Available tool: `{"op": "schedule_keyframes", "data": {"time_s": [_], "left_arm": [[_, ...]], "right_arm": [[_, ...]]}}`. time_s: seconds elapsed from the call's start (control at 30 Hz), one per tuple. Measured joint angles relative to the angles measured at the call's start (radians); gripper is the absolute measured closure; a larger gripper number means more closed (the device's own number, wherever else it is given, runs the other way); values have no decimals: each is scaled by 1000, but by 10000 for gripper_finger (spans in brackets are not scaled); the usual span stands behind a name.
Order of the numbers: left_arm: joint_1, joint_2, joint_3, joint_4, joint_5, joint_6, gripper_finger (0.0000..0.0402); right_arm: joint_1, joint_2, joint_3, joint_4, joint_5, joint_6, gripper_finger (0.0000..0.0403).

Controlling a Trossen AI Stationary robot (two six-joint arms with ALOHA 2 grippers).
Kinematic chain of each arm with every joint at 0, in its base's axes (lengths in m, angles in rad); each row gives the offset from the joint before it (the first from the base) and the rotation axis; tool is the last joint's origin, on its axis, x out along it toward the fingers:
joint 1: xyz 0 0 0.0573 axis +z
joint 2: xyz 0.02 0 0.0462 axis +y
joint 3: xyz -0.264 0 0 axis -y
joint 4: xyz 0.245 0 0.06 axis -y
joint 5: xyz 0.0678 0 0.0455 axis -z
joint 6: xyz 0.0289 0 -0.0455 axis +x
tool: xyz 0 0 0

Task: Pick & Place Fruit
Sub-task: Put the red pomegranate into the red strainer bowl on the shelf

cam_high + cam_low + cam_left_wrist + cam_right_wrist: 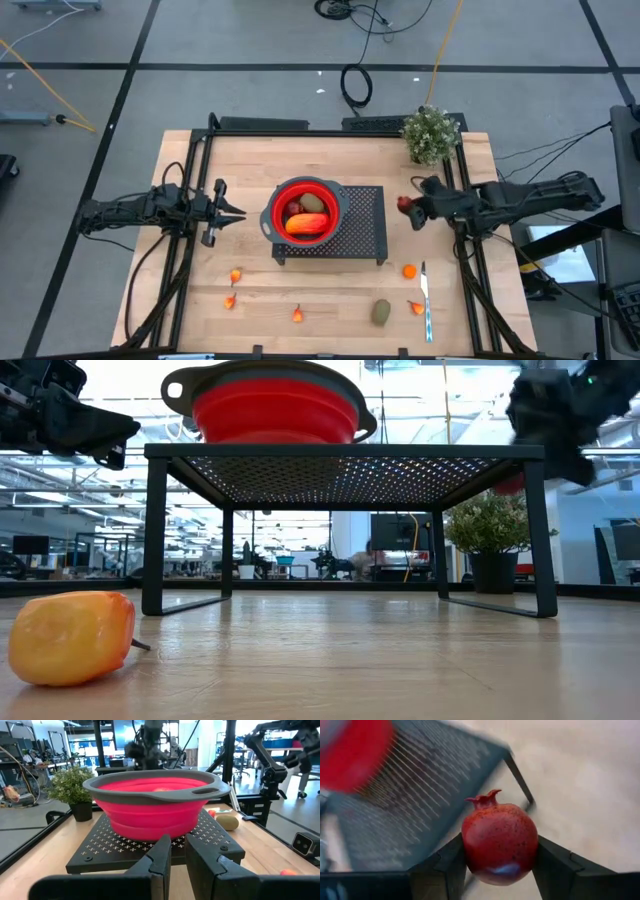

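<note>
Two grippers are at work height over the table. The right gripper [500, 865] pinches a dark red round fruit [499, 842] between its two fingers, the crown of the fruit pointing away from the wrist; in the high view this gripper [408, 211] hangs just off the right edge of the black perforated stand [365, 228]. Beyond its fingertips, toward the table's middle, the red collapsible bowl [304, 210] sits on that stand, holding a long orange piece [307, 225] and what looks like a brownish-green oval [313, 203], though the bowl's contents are small there. The left gripper [232, 212] waits just beside the bowl's other side, its fingers [157, 862] pressed nearly together on nothing. Below the right gripper in the high view, toward the table's near edge, lie a small orange fruit [409, 270], a brownish-green oval [381, 312] and a silver utensil [426, 300]. Several tiny orange bits [235, 275] lie well apart from both grippers.
</note>
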Motion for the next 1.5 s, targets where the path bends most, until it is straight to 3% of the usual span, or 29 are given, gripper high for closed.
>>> {"op": "schedule_keyframes", "data": {"time_s": [0.1, 0.4, 0.7, 1.17, 1.5], "left_arm": [[0, 0, 0, 0, 0, 0, 344], [0, 0, 0, 0, 0, 0, 344], [0, 0, 0, 0, -1, 7, 344], [0, 0, 0, 0, -1, 26, 344], [0, 0, 0, 0, -1, 25, 344]], "right_arm": [[0, -24, 0, 136, 44, -81, 228], [0, -35, 1, 581, 23, -419, 225], [0, -34, 1, 882, -219, -681, 224], [0, -34, 1, 1251, -626, -964, 217], [0, -22, 1, 1289, -629, -954, 218]]}}
